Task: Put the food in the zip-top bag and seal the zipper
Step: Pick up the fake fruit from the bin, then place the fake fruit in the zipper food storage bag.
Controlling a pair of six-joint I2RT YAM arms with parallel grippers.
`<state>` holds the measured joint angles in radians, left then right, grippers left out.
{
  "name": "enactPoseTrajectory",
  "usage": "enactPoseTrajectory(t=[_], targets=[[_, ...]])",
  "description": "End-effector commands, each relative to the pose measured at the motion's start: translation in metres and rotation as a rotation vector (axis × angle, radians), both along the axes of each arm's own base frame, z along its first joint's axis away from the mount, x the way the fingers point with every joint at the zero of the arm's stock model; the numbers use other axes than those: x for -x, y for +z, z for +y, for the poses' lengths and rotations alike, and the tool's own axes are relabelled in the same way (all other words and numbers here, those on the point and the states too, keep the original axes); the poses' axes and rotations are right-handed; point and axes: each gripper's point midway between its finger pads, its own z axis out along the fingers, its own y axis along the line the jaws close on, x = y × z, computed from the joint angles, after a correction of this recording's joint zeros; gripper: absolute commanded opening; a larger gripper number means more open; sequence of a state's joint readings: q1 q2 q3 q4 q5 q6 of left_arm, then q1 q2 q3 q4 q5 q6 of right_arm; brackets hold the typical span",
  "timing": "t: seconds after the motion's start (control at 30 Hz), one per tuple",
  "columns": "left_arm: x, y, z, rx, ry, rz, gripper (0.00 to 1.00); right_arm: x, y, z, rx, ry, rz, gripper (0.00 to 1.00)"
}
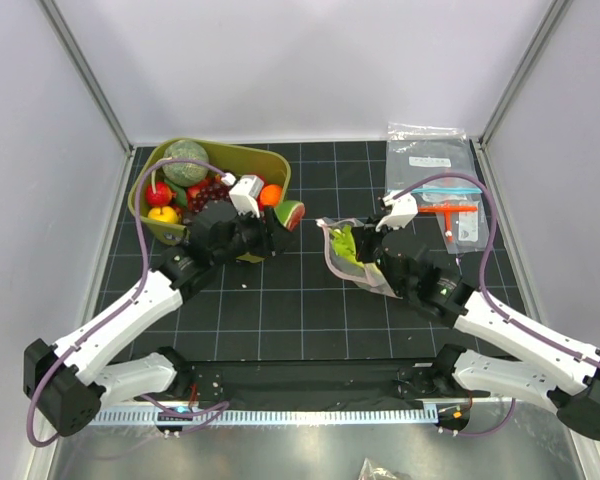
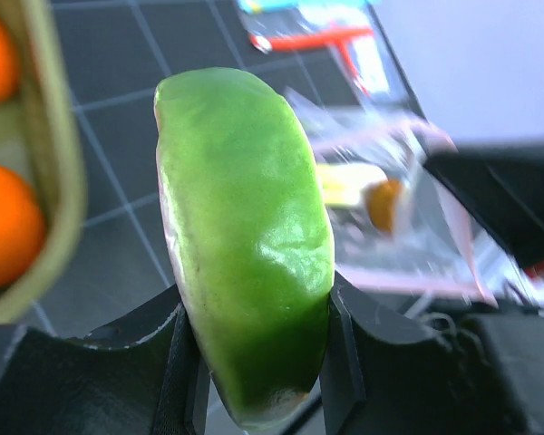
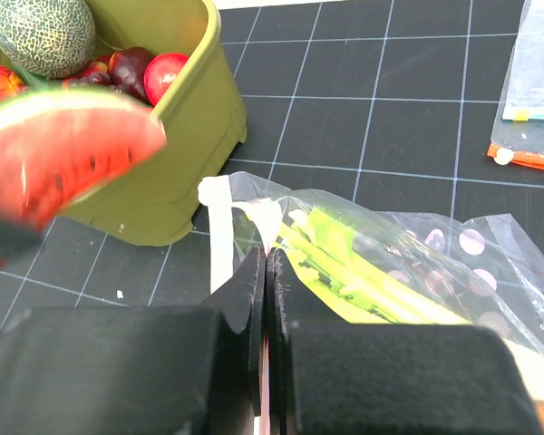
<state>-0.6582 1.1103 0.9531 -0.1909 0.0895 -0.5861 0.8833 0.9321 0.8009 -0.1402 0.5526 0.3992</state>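
Left claw pinches the watermelon slice beside the green bin; right claw is pressed together on the edge of the bag.

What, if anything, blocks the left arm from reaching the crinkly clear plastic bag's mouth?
Probably yes: only bare mat lies between the left gripper, shut on the red-and-green toy watermelon slice, and the bag, whose mouth edge the right gripper pinches.

a lab test cell: blank white walls, aluminium frame posts, black gridded mat.
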Motion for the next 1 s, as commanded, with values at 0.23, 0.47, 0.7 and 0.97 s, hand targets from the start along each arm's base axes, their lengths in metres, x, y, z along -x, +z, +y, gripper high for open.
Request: enactPoseTrajectory(t=[0.23, 0.47, 0.7, 0.97], targets=[[0.072, 0.032, -0.029, 0.16, -0.322, -0.087, 0.32, -0.006, 0.043, -0.019, -0.095, -0.078, -0.084, 0.01], [0.08, 0.011, -0.055, 0.203, -0.442, -0.025, 0.31, 0.002, 0.048, -0.007, -0.154, 0.012, -0.1, 0.01], [0.079, 0.011, -0.065, 0.246, -0.464, -0.017, 0.31, 0.018, 0.058, 0.023, -0.222, 0.204, -0.13, 0.01], [0.074, -0.001, -0.076, 0.279, -0.461, 0.058, 0.29, 0.03, 0.059, 0.05, -0.258, 0.355, -0.143, 0.01]])
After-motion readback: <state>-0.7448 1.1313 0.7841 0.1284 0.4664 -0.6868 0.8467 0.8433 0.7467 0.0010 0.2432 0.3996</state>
